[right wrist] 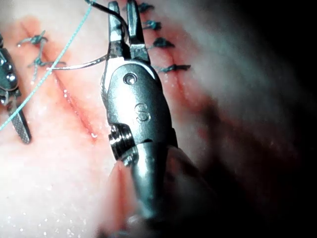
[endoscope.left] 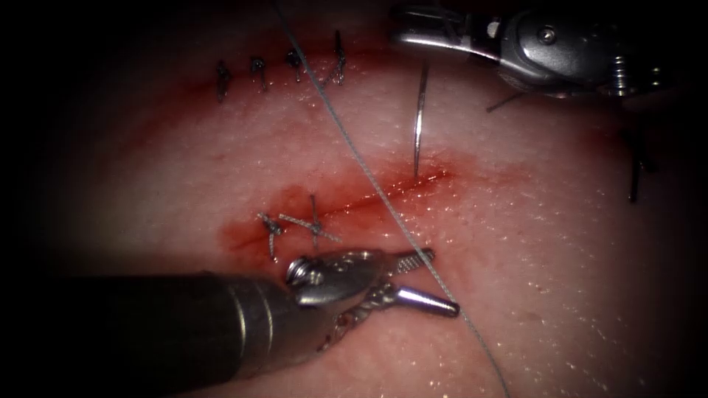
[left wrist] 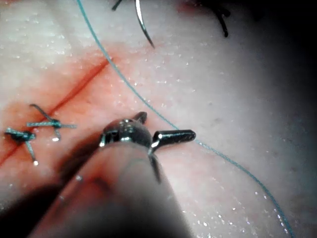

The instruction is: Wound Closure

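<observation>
Steel of the right tool (endoscope.left: 413, 37) gleams at the upper right of the endoscope view, its jaws pressed together on the needle (endoscope.left: 420, 121) near the blunt end of the curve. From there the needle hangs downward, with its tip at the right end of the cut (endoscope.left: 383, 193); whether the tip has entered the tissue (endoscope.left: 560, 250) cannot be told. In the right wrist view the same tool (right wrist: 124, 25) pinches the needle (right wrist: 81, 64), and the letter "S" is stamped on its body just below the pivot screw.

At the lower left of the endoscope view the left tool (endoscope.left: 435, 284) lies over the tissue just below the cut, jaws spread and holding nothing. The thread (endoscope.left: 369, 173) runs diagonally from the top centre down to the lower right, crossing the cut and passing between the spread jaws. The left wrist view shows the left tool (left wrist: 166, 126) with its jaws apart and the thread (left wrist: 129, 84) running beside them.

Two tied stitches (endoscope.left: 295, 225) sit at the left end of the cut, in red fluid (endoscope.left: 251, 232). An older stitch row (endoscope.left: 276, 70) lies at the upper left.
</observation>
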{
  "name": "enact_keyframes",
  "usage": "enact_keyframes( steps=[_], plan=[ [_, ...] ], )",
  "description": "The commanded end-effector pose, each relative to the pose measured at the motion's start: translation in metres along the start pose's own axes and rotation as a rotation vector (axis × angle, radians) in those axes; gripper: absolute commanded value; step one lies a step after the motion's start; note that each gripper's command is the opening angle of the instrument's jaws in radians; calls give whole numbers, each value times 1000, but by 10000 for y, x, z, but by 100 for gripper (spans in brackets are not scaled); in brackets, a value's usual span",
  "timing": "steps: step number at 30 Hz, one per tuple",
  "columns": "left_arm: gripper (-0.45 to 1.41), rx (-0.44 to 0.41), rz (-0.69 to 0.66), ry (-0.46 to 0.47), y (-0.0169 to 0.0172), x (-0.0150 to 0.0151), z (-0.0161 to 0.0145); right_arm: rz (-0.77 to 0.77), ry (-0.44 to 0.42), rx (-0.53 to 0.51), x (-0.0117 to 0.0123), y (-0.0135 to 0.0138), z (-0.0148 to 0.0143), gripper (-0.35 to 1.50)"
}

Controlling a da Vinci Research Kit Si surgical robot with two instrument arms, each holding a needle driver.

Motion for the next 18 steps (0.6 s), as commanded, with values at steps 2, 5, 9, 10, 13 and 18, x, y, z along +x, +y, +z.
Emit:
enact_keyframes(
  steps=[2,5,9,10,13,18],
  plan=[
    [34,-14,1,-9,3,-5,10,-1,1,3,-6,-3,7,-35],
    [-22,-36,7,-18,7,-6,15,-2,0,0,-7,-3,7,-35],
    [-45,-40,10,31,8,-9,1,-2,0,0,-7,-4,7,-35],
    [-45,-72,-9,58,10,-12,-7,-3,2,-1,-7,-4,7,-35],
    [-45,-120,-44,85,16,-20,-23,-10,0,1,-8,-4,7,-35],
    [-45,-167,-72,28,54,-68,-85,-13,-5,4,-11,-3,6,-35]
  ],
)
